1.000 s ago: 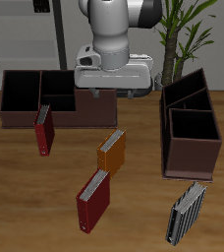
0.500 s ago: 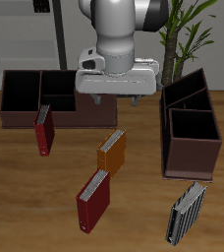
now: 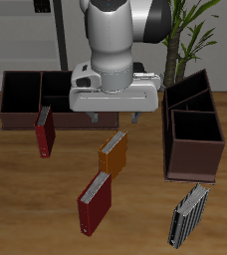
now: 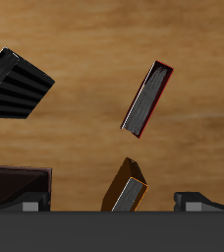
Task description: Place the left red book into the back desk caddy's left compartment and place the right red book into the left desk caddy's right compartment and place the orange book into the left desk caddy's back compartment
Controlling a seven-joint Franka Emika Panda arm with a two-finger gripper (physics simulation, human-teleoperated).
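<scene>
Tool [image 3: 114,115] hangs over the middle of the bench [image 3: 16,199], above the orange book [image 3: 113,153]. Its fingers stand apart with nothing between them; both fingertips [image 4: 204,200] show in the wrist view with a wide gap.

Orange book: lies on the bench near its centre, just on the front-edge side of the tool, not touching it. In the wrist view its top edge sits between the two fingertips, closer to one than the other.

One red book [image 3: 95,200] lies farther toward the front edge of the bench, just beyond the orange book, tilted the same way, pages showing along one long edge. It is apart from the tool.

The other red book [image 3: 45,131] lies just in front of the dark desk caddy [image 3: 36,95] at the bench's back edge, close to the caddy's front wall; contact cannot be told. It is well off to the side of the tool.

A second desk caddy [image 3: 190,127] stands along the opposite side edge of the bench, its compartments open upward. A black striped book [image 3: 187,215] lies near the front corner on that side, just in front of this caddy.

A potted plant [image 3: 181,30] stands behind the second caddy.
</scene>
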